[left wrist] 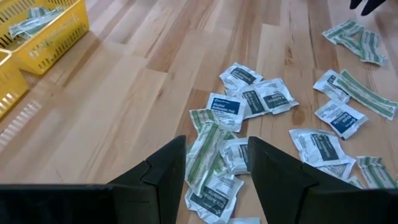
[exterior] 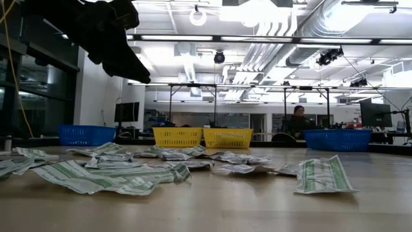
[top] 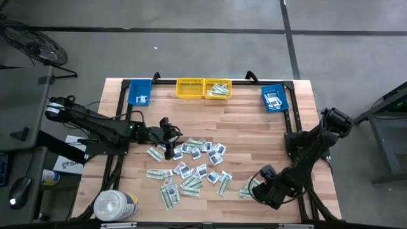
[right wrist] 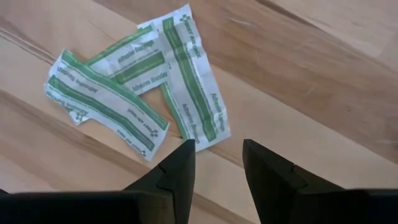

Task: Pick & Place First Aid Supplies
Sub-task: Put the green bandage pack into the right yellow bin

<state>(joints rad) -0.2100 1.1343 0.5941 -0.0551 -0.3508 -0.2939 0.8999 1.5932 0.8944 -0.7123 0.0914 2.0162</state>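
The first aid supplies (top: 194, 166) lie scattered flat on the middle of the wooden table: long green-white strips and squarish white packets with blue marks. My left gripper (left wrist: 217, 177) hovers open above the pile's left side (top: 170, 147), with a green strip and white packets (left wrist: 214, 155) showing below its gap. It is the dark shape at the upper left of the low view (exterior: 122, 51). My right gripper (right wrist: 217, 165) stands open, pointing down over the near right of the table (top: 255, 189). It is just beside three overlapping green-white strips (right wrist: 137, 93), apart from them.
Along the far edge stand a blue bin (top: 140, 92), two yellow bins (top: 189, 88) (top: 217, 88), only the right one holding some packets, and another blue bin (top: 275, 97). A big white round tub (top: 116, 205) stands at the near left corner. Bare wood lies between bins and pile.
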